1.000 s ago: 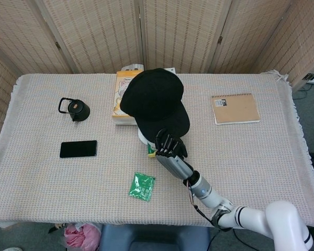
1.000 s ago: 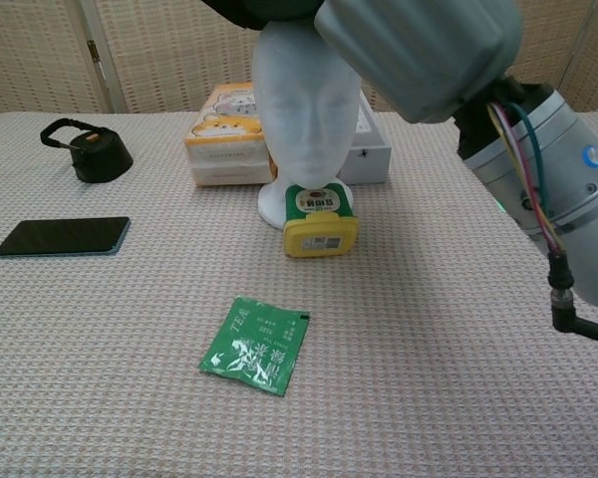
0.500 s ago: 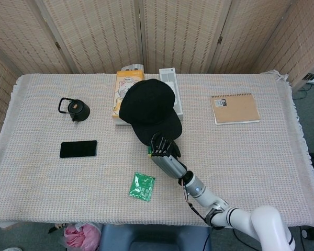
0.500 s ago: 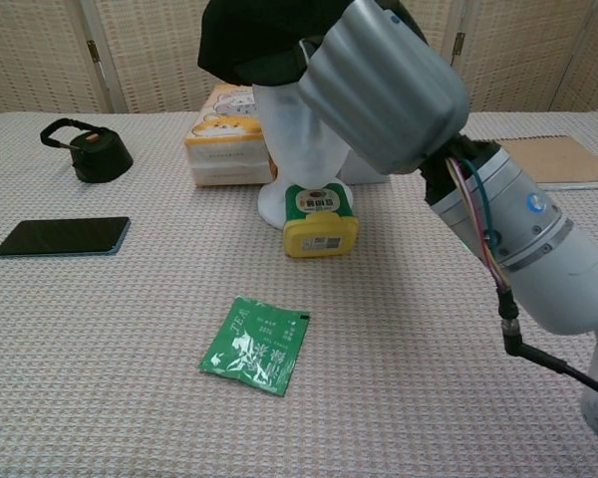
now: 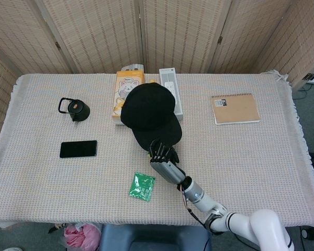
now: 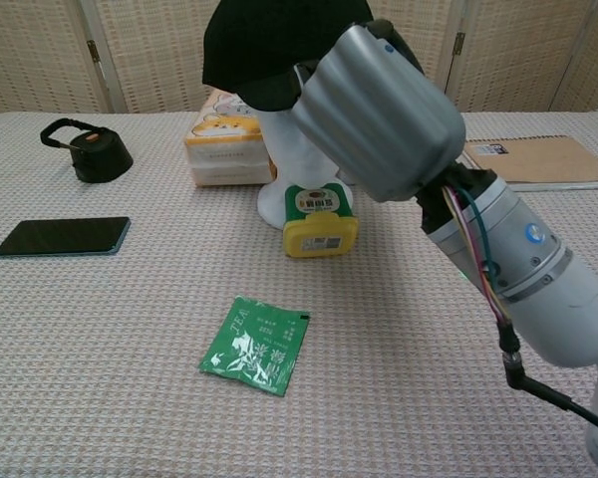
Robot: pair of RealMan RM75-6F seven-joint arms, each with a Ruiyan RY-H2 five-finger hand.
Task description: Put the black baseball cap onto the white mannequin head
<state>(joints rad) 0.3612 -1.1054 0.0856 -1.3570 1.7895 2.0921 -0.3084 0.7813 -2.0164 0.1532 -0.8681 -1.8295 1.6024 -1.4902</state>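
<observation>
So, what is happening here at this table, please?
The robot's right hand holds the brim of the black baseball cap and is fitting it on the white mannequin head. The cap already sits over the top of the head, which stands on the table just behind a small yellow jar. The hand has not let go yet. The left hand is not in view. A green sachet, a black phone and a notebook lie around, untouched.
</observation>
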